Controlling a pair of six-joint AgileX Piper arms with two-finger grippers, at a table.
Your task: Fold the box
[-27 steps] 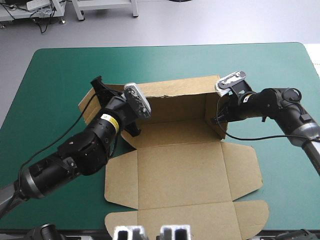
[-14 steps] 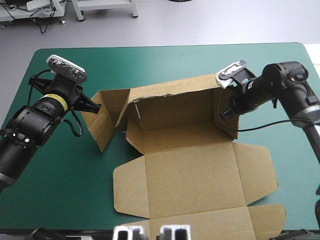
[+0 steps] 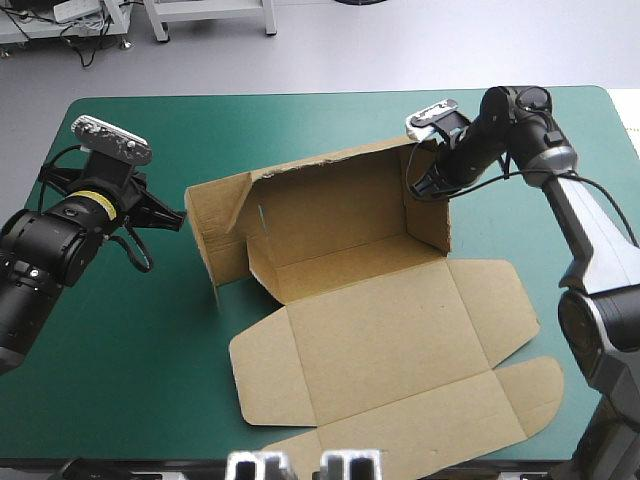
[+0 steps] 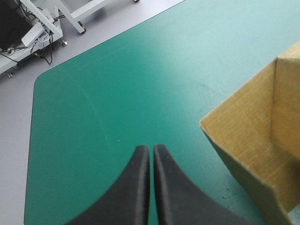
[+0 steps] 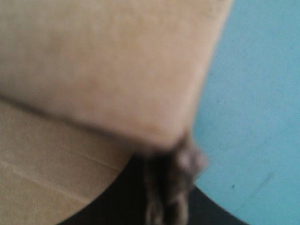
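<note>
The brown box [image 3: 370, 340] lies in the middle of the table, its back and both side walls raised and its lid flat toward the near edge. My right gripper [image 3: 418, 188] is at the top back corner of the right wall. The right wrist view shows this gripper [image 5: 164, 150] shut on that wall's edge [image 5: 117, 84]. My left gripper [image 3: 178, 215] is shut on nothing, a short way left of the raised left wall [image 3: 215, 235]. In the left wrist view its fingers [image 4: 151, 150] meet over the cover, and the box's corner [image 4: 253, 140] stands off to one side.
Teal-green cover [image 3: 120, 330] shows left of the box and behind it to the table's far edge. The lid's front flaps [image 3: 520, 385] reach close to the near edge.
My left arm has drawn back from the box's left wall to the table's left side. The right gripper has carried the right wall farther away and leftward, and the box has turned with it.
</note>
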